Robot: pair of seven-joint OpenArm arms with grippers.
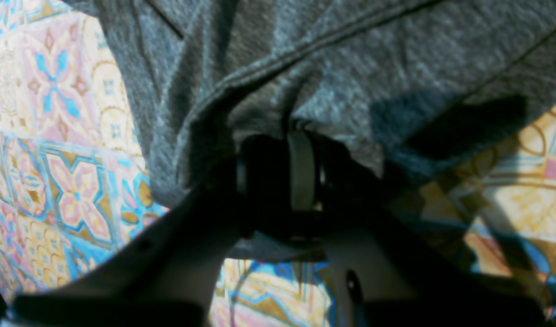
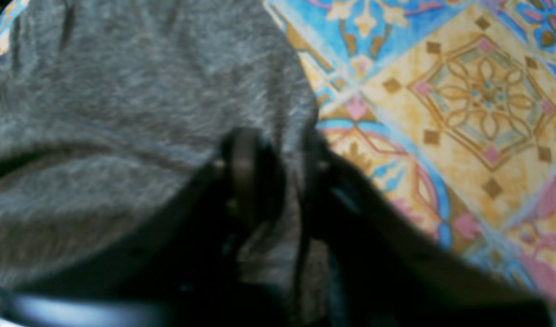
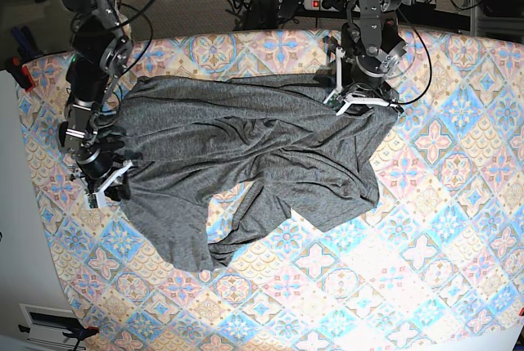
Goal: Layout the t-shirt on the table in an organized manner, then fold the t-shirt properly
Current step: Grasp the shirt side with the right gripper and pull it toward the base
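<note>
You are in the layout step: the shirt [image 3: 254,163] lies rumpled across the table [image 3: 426,285], its bulk toward 10 o'clock, one flap trailing toward 6. Your left gripper [image 1: 300,170] is clamped on a bunched edge at 1 o'clock; your right gripper [image 2: 278,181] has its jaws drawn in on a pinch of cloth at the 9 o'clock edge. Next, I judge, you should pull both holds apart to stretch the fabric flat; folding is not yet begun.
</note>
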